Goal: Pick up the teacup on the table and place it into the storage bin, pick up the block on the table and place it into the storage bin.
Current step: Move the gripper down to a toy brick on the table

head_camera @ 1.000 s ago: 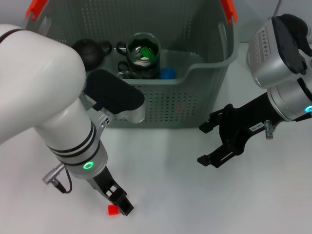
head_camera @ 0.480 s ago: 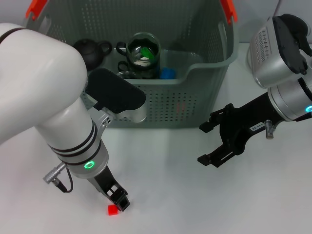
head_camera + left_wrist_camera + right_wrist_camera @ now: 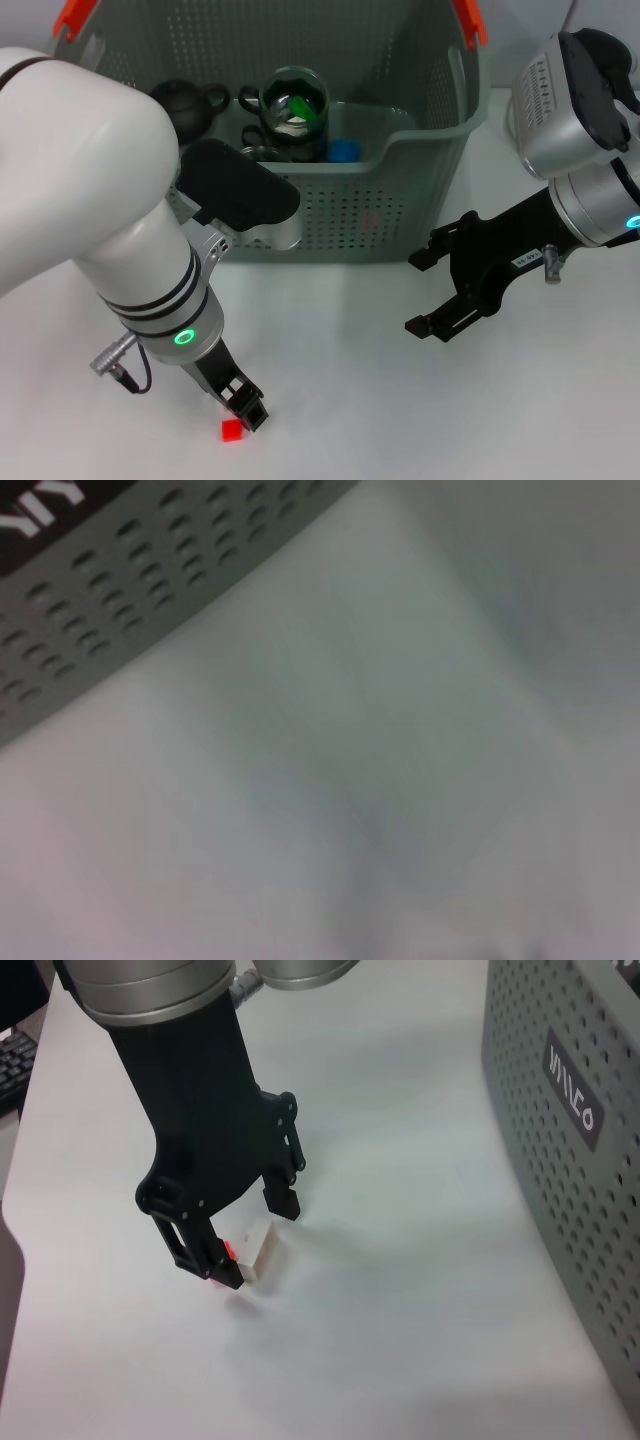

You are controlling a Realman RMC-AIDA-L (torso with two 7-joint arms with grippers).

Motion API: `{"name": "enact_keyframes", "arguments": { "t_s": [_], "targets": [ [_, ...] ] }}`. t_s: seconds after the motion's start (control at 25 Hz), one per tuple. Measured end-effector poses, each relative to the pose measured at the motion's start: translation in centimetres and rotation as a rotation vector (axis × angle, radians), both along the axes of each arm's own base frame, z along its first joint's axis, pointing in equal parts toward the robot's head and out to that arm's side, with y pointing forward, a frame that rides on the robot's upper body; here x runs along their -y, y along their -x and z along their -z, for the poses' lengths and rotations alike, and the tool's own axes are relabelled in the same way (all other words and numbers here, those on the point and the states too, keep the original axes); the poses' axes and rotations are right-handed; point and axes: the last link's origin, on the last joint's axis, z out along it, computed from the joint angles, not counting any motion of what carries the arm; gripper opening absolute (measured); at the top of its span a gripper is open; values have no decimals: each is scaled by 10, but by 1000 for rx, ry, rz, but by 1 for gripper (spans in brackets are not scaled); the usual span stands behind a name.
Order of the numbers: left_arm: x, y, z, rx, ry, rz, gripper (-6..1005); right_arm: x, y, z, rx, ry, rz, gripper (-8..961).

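Block [image 3: 232,430] sits lower left on the tabletop; we should centre the left gripper's [image 3: 248,410] parted fingers squarely astride it.

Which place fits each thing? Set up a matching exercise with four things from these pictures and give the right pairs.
Things:
1. block
2. glass teacup
3. right gripper
4. left gripper

Places:
A. open, in front of the storage bin
B. inside the bin
C. on the table, at the near edge
D. low beside the block, fingers parted

Pairs: 1-C, 2-B, 3-A, 4-D
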Motion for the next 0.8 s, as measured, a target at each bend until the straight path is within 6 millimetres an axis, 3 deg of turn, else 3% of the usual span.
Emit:
{"name": "enact_keyframes", "arguments": {
  "t_s": [0.8],
  "targets": [
    [0, 1, 4, 8, 7, -8, 575, -1, -1, 0, 0, -5, 1, 940]
  ]
}}
